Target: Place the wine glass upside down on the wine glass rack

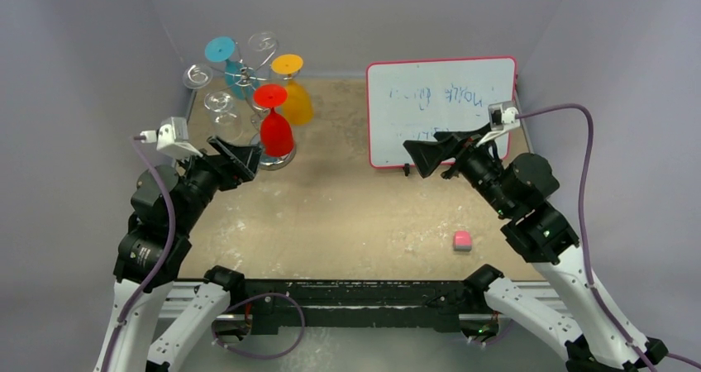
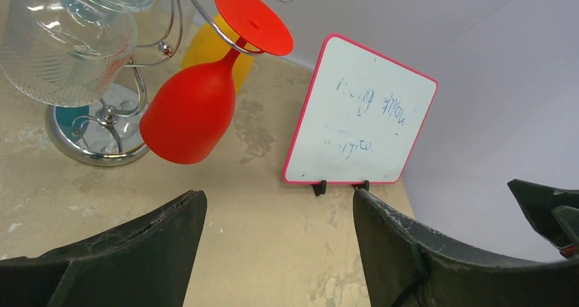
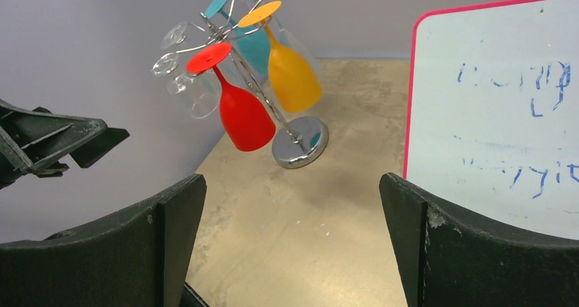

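Both my pincers are spread wide and hold nothing. The red glass (image 1: 276,132) hangs bowl-down on the rack (image 3: 304,150) in the far left corner of the table (image 1: 347,215), its foot caught in a wire curl. To my eye, the placing looks done.

The danger is my left pincer (image 1: 248,159). It sits well above the rack's base, with the red bowl close ahead. Only the curl holds that glass, so a nudge toward the far left corner could lift or slide its foot out. A harder bump could rock the whole rack, which also carries a yellow glass (image 1: 296,99), a teal glass (image 1: 227,58) and several clear glasses (image 2: 68,41). The clear ones look breakable.

Walls stand close behind the far edge and along the left edge, so there is no room there. My way out is toward the near edge and the middle of the table.

My right pincer (image 1: 416,159) hovers just in front of the whiteboard (image 1: 442,112) at the far edge, and pushing forward could tip it. A pink cube (image 1: 462,240) lies near the right edge, well apart from both pincers.
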